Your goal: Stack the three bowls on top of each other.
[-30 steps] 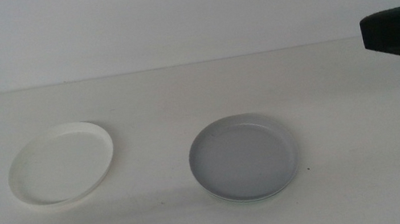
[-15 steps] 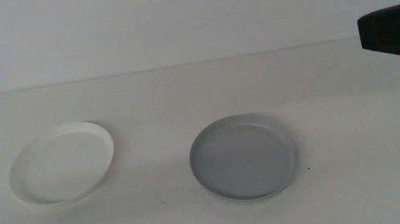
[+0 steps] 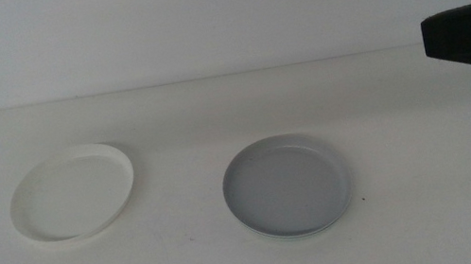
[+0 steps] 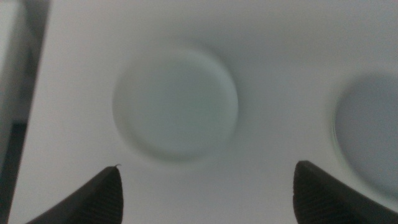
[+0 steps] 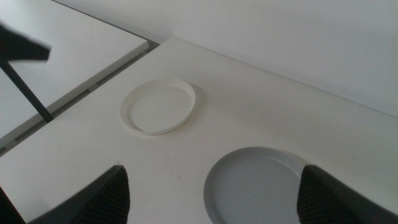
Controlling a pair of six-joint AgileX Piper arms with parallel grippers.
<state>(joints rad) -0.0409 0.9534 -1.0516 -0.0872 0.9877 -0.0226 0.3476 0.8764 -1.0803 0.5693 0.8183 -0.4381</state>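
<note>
Left tool (image 4: 205, 186) open above white bowl (image 4: 176, 104), grey bowl (image 4: 372, 127).

All three views look down, sharing the white bowl (image 3: 72, 193).

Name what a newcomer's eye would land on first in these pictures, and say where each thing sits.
Two round dishes on the pale table catch the eye: the white bowl to the left and the grey bowl near the middle, set on a paler one whose rim just shows. The left gripper hangs open above the white bowl, and the right gripper waits open at the right edge.
</note>
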